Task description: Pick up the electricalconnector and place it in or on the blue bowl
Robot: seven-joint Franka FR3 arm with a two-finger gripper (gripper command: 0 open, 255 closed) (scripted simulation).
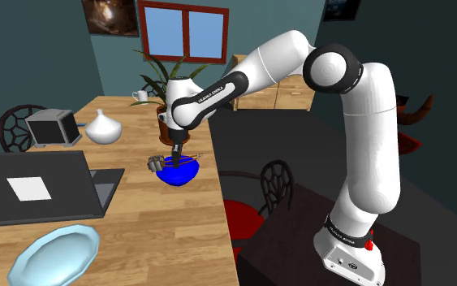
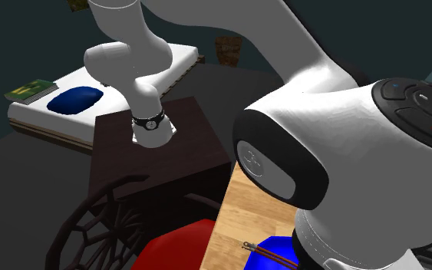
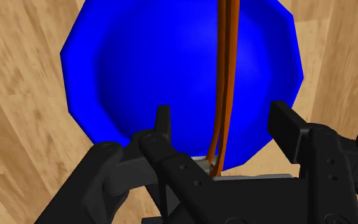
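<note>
A blue bowl [image 1: 178,174] [image 3: 158,70] stands near the wooden table's edge on the shoulder view's right. The electrical connector [image 1: 155,163] lies across it: the grey body rests at the rim and the thin orange-brown wires [image 3: 226,70] [image 2: 263,249] run over the bowl's hollow. My black gripper [image 1: 174,154] [image 3: 223,113] hangs directly above the bowl, open. Its two fingers stand well apart on either side of the wires without touching them. In the second exterior view the bowl's blue rim [image 2: 272,259] peeks out beneath the arm.
On the table [image 1: 137,236] are an open laptop [image 1: 44,187], a pale blue plate [image 1: 56,256], a white vase [image 1: 103,127], a grey box [image 1: 52,127], a cup [image 1: 140,96] and a potted plant [image 1: 165,81]. A red-seated chair [image 1: 255,213] stands beside the table edge.
</note>
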